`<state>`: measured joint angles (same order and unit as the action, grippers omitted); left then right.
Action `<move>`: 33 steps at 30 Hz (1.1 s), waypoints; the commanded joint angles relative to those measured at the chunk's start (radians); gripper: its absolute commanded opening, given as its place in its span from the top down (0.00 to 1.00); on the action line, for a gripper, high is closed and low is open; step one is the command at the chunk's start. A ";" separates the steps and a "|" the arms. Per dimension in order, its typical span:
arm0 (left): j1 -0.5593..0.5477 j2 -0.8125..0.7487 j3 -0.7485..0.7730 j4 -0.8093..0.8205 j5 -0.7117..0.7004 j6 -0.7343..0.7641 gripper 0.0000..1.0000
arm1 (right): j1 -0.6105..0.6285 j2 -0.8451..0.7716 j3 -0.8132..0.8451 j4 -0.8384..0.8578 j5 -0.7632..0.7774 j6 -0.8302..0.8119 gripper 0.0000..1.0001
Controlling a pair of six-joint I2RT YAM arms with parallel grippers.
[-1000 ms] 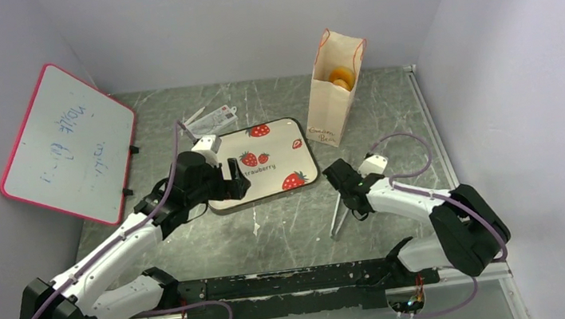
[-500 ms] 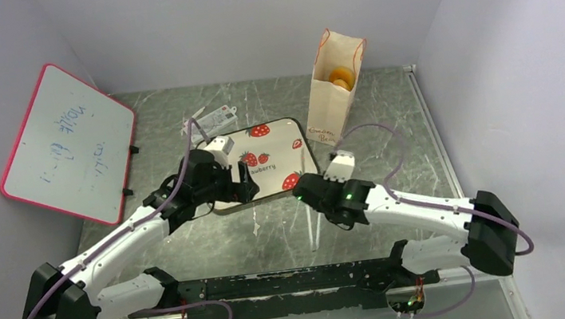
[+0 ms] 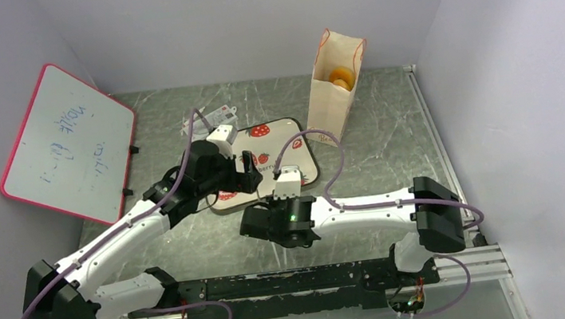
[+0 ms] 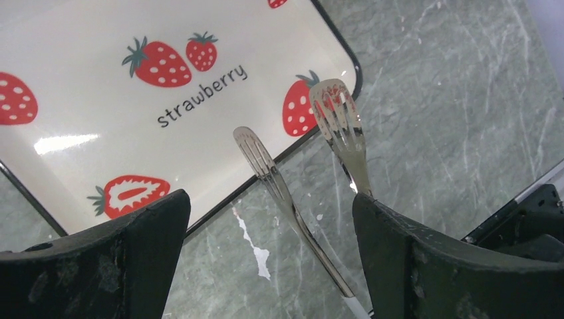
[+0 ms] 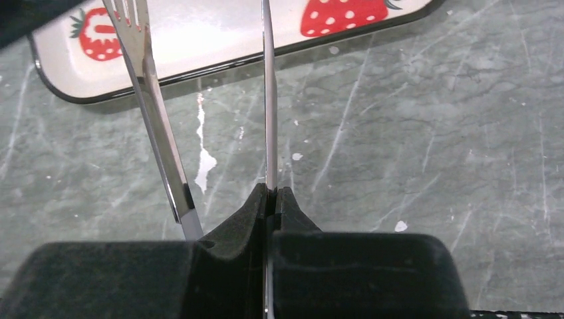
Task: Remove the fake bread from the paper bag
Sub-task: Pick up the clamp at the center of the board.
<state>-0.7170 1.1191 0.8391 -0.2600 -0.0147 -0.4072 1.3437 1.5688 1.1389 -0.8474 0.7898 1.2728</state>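
**Bread's in the bag, tongs are out**

The table (image 3: 399,154) has the paper bag (image 3: 332,114) standing upright at the back, well apart from both arms. The strawberry tray (image 3: 297,143) sits nearer. The left gripper (image 4: 269,203) hangs wide open and empty over the tray's edge. The right gripper (image 5: 271,196) is clamped tight on one leg of the metal tongs (image 5: 154,106). The fake bread (image 3: 341,77) shows orange inside the bag's open top. It looks light, hard and glossy, so probably slippery. Best pinched across a ring's rim. The bag's flimsy and likely to tip.
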 commanded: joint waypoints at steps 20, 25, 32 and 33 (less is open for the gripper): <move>-0.012 0.156 0.072 -0.135 -0.065 -0.064 0.13 | 0.018 0.045 0.147 0.012 0.118 -0.098 1.00; -0.012 0.170 0.091 -0.155 -0.052 -0.104 0.93 | 0.016 0.052 0.157 0.029 0.129 -0.123 1.00; -0.011 0.179 0.113 -0.223 -0.125 -0.151 0.93 | -0.010 0.050 0.136 0.029 0.125 -0.107 1.00; -0.010 0.179 0.117 -0.235 -0.139 -0.161 0.93 | -0.020 0.048 0.130 0.024 0.125 -0.100 1.00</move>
<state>-0.7216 1.2938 0.9291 -0.3725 -0.1310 -0.6109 1.3552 1.6325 1.2770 -0.7769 0.8635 1.1843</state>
